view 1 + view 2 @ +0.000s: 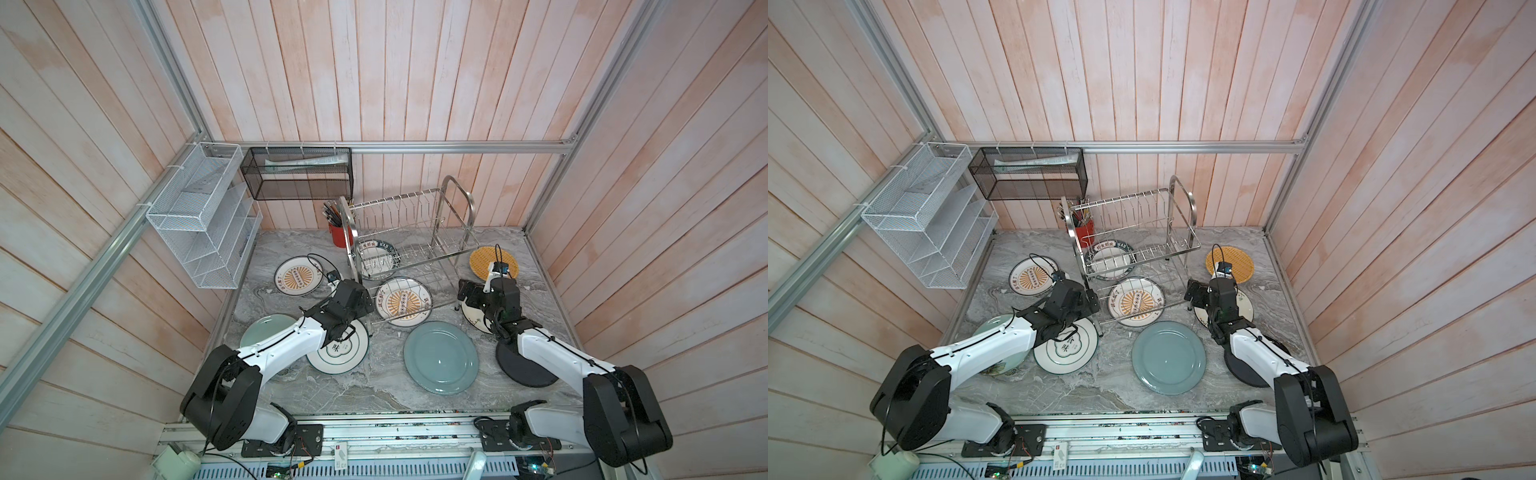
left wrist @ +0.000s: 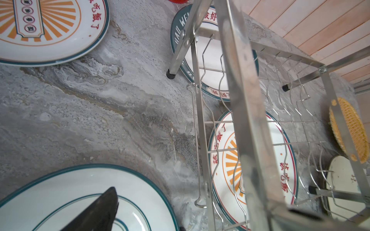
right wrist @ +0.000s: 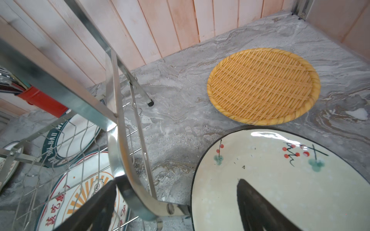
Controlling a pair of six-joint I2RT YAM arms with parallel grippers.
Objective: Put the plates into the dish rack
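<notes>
Both arms (image 1: 286, 340) reach from six o'clock; left pincer (image 1: 368, 307) and right pincer (image 1: 464, 291) (each spread wide, gripping nothing) straddle end frames of the rack (image 1: 409, 232) at twelve.

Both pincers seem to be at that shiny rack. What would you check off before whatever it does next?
1. Free slots in the dish rack: ok, no plate stands in it.
2. Open left pincer: ok, its jaws straddle the rack's end frame.
3. Open right pincer: ok, the arched frame runs between its jaws.
4. Free space under the rack: not ok, the sunburst plate and the dark-rimmed plate lie beneath.
5. Rack standing level: cannot tell.
</notes>
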